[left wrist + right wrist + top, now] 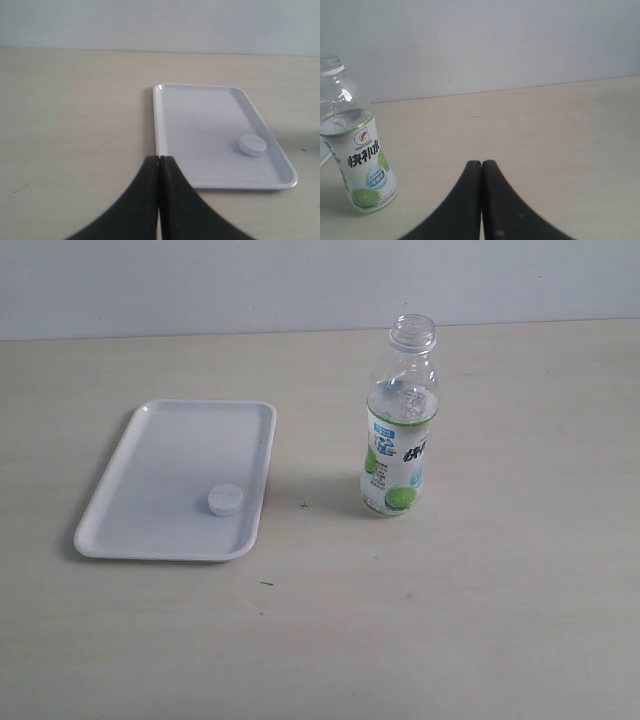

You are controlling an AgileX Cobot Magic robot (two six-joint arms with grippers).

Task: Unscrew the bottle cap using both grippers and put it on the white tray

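The bottle cap lies flat on the white tray, near its front right corner. The bottle stands upright on the table to the right of the tray, its neck open with no cap on it. Neither arm shows in the exterior view. In the left wrist view my left gripper is shut and empty, short of the white tray, with the bottle cap well beyond it. In the right wrist view my right gripper is shut and empty, apart from the bottle.
The pale wooden table runs back to a light grey wall. A few small dark specks dot the table between tray and bottle.
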